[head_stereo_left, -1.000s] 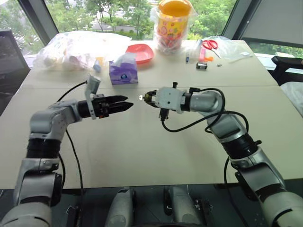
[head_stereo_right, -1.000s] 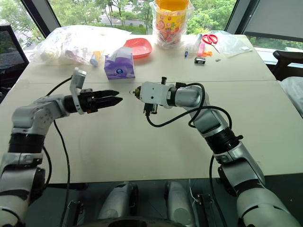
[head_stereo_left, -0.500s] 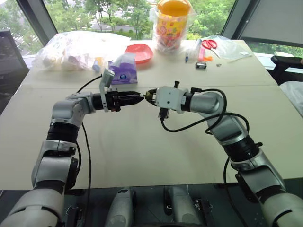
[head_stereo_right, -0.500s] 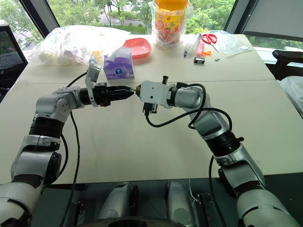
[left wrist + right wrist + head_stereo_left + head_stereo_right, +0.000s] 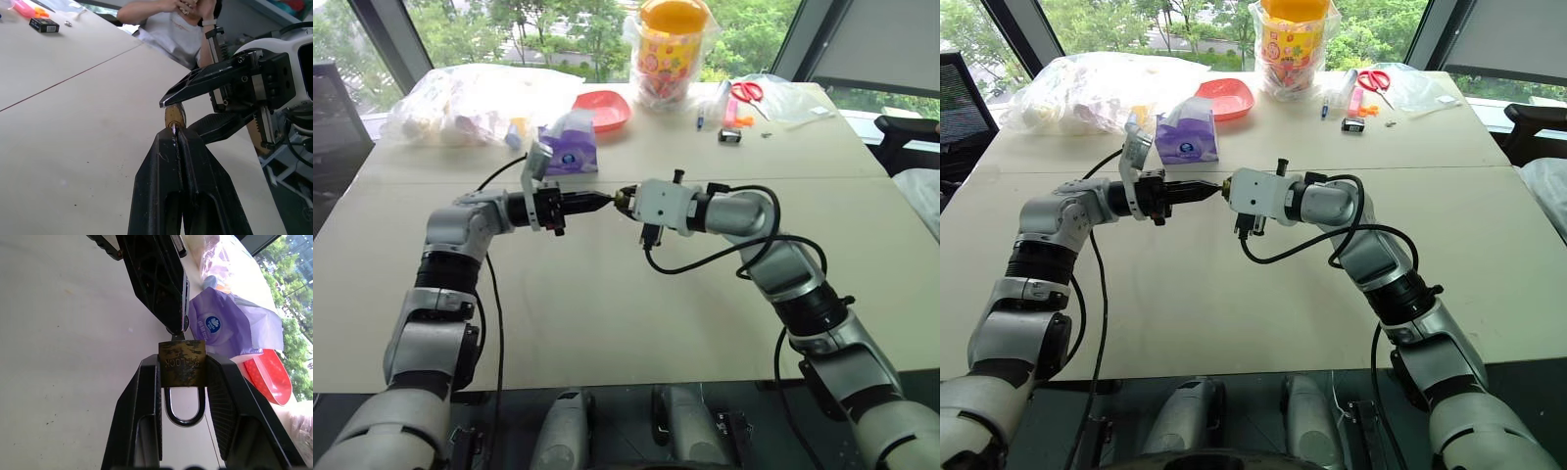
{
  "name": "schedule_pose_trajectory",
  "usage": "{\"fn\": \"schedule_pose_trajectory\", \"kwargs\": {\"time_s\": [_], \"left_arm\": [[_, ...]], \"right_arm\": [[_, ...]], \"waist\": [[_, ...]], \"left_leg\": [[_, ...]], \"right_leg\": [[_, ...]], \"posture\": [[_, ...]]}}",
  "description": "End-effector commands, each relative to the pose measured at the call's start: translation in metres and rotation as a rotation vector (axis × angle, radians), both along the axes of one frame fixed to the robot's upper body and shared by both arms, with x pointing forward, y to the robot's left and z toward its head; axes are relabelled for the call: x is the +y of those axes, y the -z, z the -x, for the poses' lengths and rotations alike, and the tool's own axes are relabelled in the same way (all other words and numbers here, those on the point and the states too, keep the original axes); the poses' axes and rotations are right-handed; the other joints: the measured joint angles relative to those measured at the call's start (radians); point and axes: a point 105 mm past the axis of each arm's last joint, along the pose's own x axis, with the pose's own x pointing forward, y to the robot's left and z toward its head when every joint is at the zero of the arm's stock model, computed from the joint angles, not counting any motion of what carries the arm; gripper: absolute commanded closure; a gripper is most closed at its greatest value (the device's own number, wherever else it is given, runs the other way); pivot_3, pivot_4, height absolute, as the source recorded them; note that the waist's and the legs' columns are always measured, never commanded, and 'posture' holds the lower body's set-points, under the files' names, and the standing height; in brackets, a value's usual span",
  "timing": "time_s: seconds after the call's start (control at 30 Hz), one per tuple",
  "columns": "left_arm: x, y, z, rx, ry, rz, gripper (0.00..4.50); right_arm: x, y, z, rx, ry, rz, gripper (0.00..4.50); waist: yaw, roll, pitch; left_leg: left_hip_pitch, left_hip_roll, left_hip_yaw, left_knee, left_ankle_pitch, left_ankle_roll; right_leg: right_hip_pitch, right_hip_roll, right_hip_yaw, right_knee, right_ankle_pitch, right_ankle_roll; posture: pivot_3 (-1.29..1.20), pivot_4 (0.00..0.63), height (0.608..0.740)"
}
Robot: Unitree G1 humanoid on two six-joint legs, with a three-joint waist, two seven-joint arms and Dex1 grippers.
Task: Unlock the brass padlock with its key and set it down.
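Above the middle of the table, the brass padlock (image 5: 182, 363) is clamped by its two sides in my right gripper (image 5: 626, 199), which is shut on it. Its silvery shackle (image 5: 183, 407) points back between the fingers and looks closed. My left gripper (image 5: 176, 134) meets it tip to tip from the left. It is shut on the thin key (image 5: 178, 334), which sits at the padlock's base. In the left wrist view the padlock's brass end (image 5: 175, 115) shows just past my closed fingertips.
At the far side of the table are a purple tissue pack (image 5: 570, 147), a red dish (image 5: 604, 110), a yellow-lidded jar (image 5: 674, 44), plastic bags (image 5: 470, 98), scissors (image 5: 744, 91) and a small black box (image 5: 730, 135). A person sits beyond the table (image 5: 171, 19).
My left gripper moved right until it met the padlock, and its fingers went from open to shut on the key. The right arm held still with the padlock.
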Motion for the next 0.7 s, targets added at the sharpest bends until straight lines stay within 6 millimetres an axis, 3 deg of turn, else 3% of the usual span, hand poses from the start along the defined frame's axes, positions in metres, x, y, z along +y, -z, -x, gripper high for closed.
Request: {"fn": "schedule_pose_trajectory", "kwargs": {"time_s": [0.03,0.17,0.4,0.6,0.7], "left_arm": [[-0.008,-0.005,-0.001,-0.188,-0.013,-0.115,4.49],[-0.008,0.009,-0.002,-0.428,-0.012,-0.314,4.49],[-0.004,0.026,0.001,-0.680,0.054,-0.512,4.49],[0.004,0.004,0.002,-0.166,-0.018,-0.169,4.49],[0.008,-0.006,0.014,-0.043,0.042,-0.086,4.49]], "right_arm": [[0.006,-0.020,0.008,-0.048,-0.038,-0.045,3.77],[0.005,-0.019,0.009,-0.006,-0.033,-0.069,3.77],[0.005,-0.019,0.009,0.044,-0.026,-0.094,3.77],[0.003,-0.023,0.006,-0.037,-0.020,-0.047,3.77],[0.003,-0.023,0.005,-0.063,-0.020,-0.031,3.77]], "waist": [[0.000,0.000,0.000],[0.001,0.000,0.000],[0.001,0.000,0.000],[-0.001,0.000,0.000],[-0.006,0.000,0.000]], "left_leg": [[0.000,0.000,0.000,0.000,0.000,0.000],[0.000,0.000,0.000,0.000,0.000,0.000],[0.000,0.000,0.000,0.000,0.000,0.000],[0.000,0.000,0.000,0.000,0.000,0.000],[0.000,0.000,0.000,0.000,0.000,0.000]], "right_leg": [[0.000,0.000,0.000,0.000,0.000,0.000],[0.000,0.000,0.000,0.000,0.000,0.000],[0.000,0.000,0.000,0.000,0.000,0.000],[0.000,0.000,0.000,0.000,0.000,0.000],[0.000,0.000,0.000,0.000,-0.001,0.001]], "posture": [[0.00,0.150,0.740],[0.00,0.150,0.740],[0.00,0.150,0.740],[0.00,0.150,0.740],[0.00,0.150,0.740]]}}
